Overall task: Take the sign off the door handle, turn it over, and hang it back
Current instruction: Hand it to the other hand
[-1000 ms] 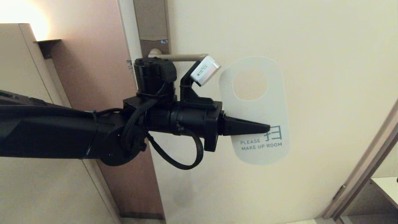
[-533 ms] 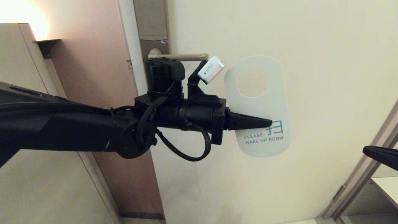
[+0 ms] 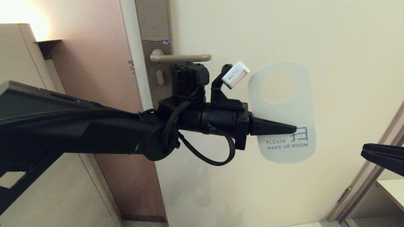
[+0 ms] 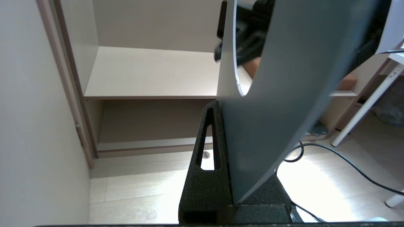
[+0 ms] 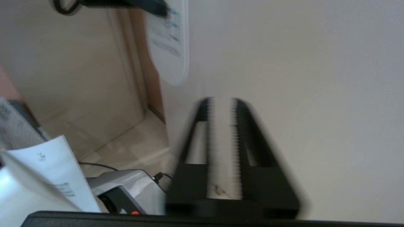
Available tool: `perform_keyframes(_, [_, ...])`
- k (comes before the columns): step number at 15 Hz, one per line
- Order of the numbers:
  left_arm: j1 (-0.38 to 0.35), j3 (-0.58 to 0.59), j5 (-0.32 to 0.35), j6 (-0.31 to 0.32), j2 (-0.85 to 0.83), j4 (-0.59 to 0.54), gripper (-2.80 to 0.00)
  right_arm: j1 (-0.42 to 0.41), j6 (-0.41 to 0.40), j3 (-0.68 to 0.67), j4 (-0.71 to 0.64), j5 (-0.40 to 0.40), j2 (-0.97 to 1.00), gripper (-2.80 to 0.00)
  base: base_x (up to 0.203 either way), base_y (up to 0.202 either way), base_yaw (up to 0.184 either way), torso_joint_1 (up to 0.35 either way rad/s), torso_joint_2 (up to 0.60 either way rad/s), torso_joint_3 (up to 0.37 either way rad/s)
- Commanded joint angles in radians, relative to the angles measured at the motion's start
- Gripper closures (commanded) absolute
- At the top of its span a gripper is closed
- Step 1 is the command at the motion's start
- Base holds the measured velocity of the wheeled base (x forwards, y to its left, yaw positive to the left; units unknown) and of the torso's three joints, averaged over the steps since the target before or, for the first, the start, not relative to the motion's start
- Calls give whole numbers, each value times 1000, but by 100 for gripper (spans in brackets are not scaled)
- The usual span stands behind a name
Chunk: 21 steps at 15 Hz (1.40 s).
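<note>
sign (image 3: 285, 113) right of centre in head view, off and clear of the door handle (image 3: 181, 57), white MAKE UP ROOM face showing | shifted right since a second ago, toward right gripper (image 3: 382, 156), newly in at right edge, narrowly open, empty: handover likely | left gripper (image 3: 292, 128) clamped on sign's lower left edge

sign (image 3: 285, 107): white, blue lettering; door handle (image 3: 183, 57): beige; left tool (image 3: 292, 129): black; door (image 3: 284, 31): cream

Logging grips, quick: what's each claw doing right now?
Left claw: shut on the sign.
Right claw: open, holding nothing.
</note>
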State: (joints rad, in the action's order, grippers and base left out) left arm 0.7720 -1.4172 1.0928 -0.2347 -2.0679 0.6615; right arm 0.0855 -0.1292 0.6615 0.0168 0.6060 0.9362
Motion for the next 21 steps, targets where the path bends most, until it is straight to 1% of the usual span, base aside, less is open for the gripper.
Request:
perform_keyframes(1, [7, -2, 5, -2, -11, 4, 0, 5, -1, 0, 0, 4, 2, -280, 0, 0, 0, 0, 0, 0])
perform_keyframes(6, [9, -3, 4, -1, -18, 4, 0, 5, 6, -25, 2, 15, 1, -280, 0, 0, 0, 0, 0, 0])
perform_keyframes(12, [10, -17, 3, -1, -23, 6, 0, 11, 3, -25, 3, 189, 14, -280, 0, 0, 0, 0, 0, 0])
perform_keyframes(14, [23, -55, 1, -6, -37, 6, 0, 17, 3, -24, 3, 196, 24, -280, 0, 0, 0, 0, 0, 0])
perform_keyframes(17, [56, -145, -2, -56, -76, 8, 0, 23, 5, -19, 3, 198, 38, -280, 0, 0, 0, 0, 0, 0])
perform_keyframes(19, [93, -203, -7, -84, -107, 9, 0, 23, 8, -21, 3, 196, 34, -280, 0, 0, 0, 0, 0, 0])
perform_keyframes(21, [127, -213, -19, -95, -118, 10, 0, 23, 12, -23, 3, 196, 29, -280, 0, 0, 0, 0, 0, 0])
